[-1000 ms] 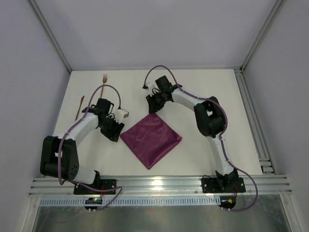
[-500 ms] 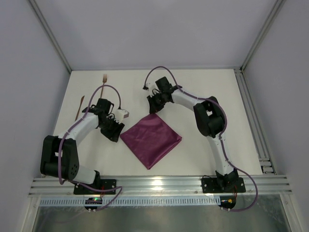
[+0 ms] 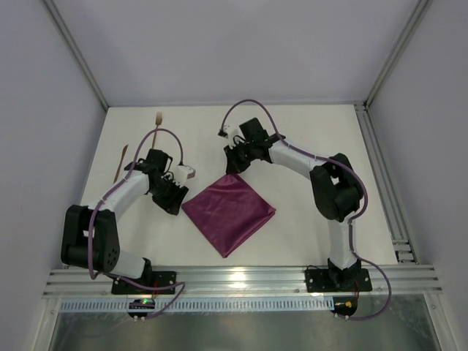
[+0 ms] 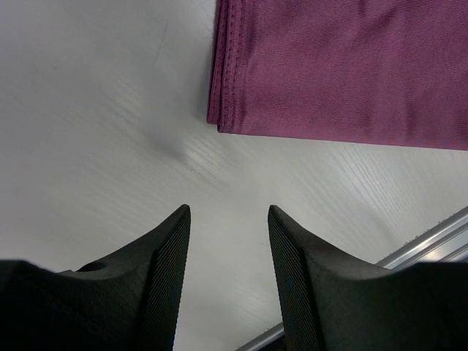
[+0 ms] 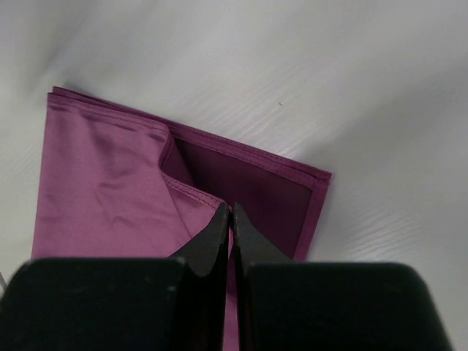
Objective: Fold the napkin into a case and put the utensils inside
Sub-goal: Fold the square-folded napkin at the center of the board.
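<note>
Starting at the near edge, the plum-purple napkin [image 3: 229,212] lies folded into a flat square in the middle of the white surface [image 3: 314,139], turned like a diamond with one corner pointing at the arm bases.

Just off its left corner sits the left end effector [image 3: 174,199]. From the left wrist, its fingers [image 4: 164,263] are spread apart over bare surface with nothing between them, and the napkin's stitched corner [image 4: 219,124] lies a little ahead of the tips, not touching.

A step farther back, look at the far corner of the napkin: the right end effector [image 3: 235,167] is raised a little above it. The right wrist view shows the fingers [image 5: 212,238] pressed tight together, pinching the hem of the top layer. That layer is drawn back from the corner, so the darker layer underneath [image 5: 256,186] shows.

Over on the far left, well apart from the cloth, the slim knife-like stick [image 3: 122,159] lies beside the left arm, and the small fork [image 3: 158,117] sits farthest back, near the rear wall.
</note>
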